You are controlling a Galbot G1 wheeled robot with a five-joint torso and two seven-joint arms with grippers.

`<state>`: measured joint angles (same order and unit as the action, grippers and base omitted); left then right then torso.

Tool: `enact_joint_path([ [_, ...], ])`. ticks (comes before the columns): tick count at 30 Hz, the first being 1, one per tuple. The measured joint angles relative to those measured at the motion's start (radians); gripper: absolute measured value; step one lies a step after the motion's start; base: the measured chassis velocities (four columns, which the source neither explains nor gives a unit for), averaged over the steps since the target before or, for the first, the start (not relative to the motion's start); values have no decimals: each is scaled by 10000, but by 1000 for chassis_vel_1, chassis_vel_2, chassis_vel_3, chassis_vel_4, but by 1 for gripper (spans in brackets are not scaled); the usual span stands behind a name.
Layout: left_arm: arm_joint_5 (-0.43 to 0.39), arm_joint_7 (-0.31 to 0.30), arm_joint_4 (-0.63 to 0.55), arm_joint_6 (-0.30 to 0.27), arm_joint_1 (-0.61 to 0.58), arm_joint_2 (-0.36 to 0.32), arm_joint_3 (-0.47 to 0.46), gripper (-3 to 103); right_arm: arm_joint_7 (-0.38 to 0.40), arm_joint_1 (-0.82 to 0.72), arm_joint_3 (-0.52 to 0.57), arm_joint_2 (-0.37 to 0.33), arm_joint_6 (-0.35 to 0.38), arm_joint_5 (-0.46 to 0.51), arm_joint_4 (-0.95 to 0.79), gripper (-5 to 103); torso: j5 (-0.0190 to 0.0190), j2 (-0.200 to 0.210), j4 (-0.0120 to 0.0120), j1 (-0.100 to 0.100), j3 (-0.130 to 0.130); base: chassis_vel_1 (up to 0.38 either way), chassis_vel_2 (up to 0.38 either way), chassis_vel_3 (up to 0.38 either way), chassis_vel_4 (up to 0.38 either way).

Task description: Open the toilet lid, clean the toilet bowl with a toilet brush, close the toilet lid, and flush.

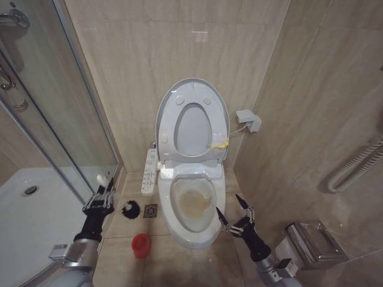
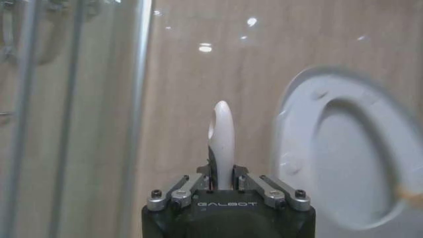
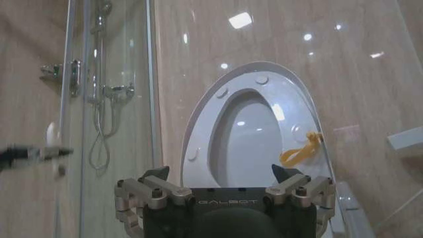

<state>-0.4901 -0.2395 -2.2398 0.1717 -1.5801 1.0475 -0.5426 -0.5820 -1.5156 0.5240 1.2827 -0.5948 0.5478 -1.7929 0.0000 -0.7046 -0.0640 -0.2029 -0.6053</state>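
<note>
The toilet lid (image 1: 190,91) stands raised against the wall, with the seat ring folded up against it. Below it the toilet bowl (image 1: 192,206) lies open, stained brownish-yellow inside. My left gripper (image 1: 103,192) hovers left of the toilet, shut on the white handle of the toilet brush (image 1: 100,179). The brush's dark bristle head (image 1: 130,208) hangs low over the floor tiles. The red cup holder (image 1: 140,246) stands on the floor nearby. My right gripper (image 1: 227,204) is open and holds nothing, just right of the bowl's rim. The left wrist view shows the handle (image 2: 223,139) clamped in the gripper (image 2: 223,181).
A glass shower door (image 1: 60,119) and the white shower tray (image 1: 30,209) close off the left. A control panel (image 1: 149,170) sits on the toilet's left side, and there is a floor drain (image 1: 151,210) beside it. A metal box (image 1: 311,240) and a hose (image 1: 353,167) are at the right wall.
</note>
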Motion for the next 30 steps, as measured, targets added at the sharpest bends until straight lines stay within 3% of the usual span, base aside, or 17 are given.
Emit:
enact_joint_path([
  [2,-276,37,-373,-215,12,-278,52,19,12,-15,21,1,0,2,0,100,0,0,1,0,0,0,0,0,0],
  [5,-1175,534,-1093,-657,299,-1310,152,19,42,-33,75,38,6,9,9,100,0,1,-1,0,0,0,0,0,0],
  [6,-1175,534,-1093,-657,299,-1310,152,19,42,-33,75,38,6,9,9,100,0,1,-1,0,0,0,0,0,0],
  [10,-2886,2048,-843,-1003,1268,-2788,220,19,74,-90,141,194,23,27,0,100,-1,1,1,0,-1,0,0,0,0],
  [11,-2886,2048,-843,-1003,1268,-2788,220,19,74,-90,141,194,23,27,0,100,-1,1,1,0,-1,0,0,0,0],
  [15,-4076,3894,227,-1156,2823,-3675,988,19,71,-188,187,417,24,-27,-50,100,-2,1,1,-1,-2,0,0,0,0],
  [16,-4076,3894,227,-1156,2823,-3675,988,19,71,-188,187,417,24,-27,-50,100,-2,1,1,-1,-2,0,0,0,0],
  [19,-4800,5214,1162,-1094,4525,-3931,2100,19,66,-305,253,638,15,-129,-58,100,-1,2,1,-1,-2,0,0,0,0],
  [20,-4800,5214,1162,-1094,4525,-3931,2100,19,66,-305,253,638,15,-129,-58,100,-1,2,1,-1,-2,0,0,0,0],
  [23,-5216,6482,2234,-618,6346,-3924,3620,19,58,-408,344,866,-7,-226,-62,100,2,2,-2,-1,-2,0,0,0,0],
  [24,-5216,6482,2234,-618,6346,-3924,3620,19,58,-408,344,866,-7,-226,-62,100,2,2,-2,-1,-2,0,0,0,0],
  [28,-5279,7403,3529,-337,8000,-3477,5356,19,44,-474,422,1190,-16,-318,-63,100,0,2,0,-1,-2,0,0,0,0],
  [30,-5241,7653,3969,-311,8463,-3307,5760,19,41,-492,451,1271,-16,-339,-53,100,-1,2,3,-1,-2,0,0,0,0],
])
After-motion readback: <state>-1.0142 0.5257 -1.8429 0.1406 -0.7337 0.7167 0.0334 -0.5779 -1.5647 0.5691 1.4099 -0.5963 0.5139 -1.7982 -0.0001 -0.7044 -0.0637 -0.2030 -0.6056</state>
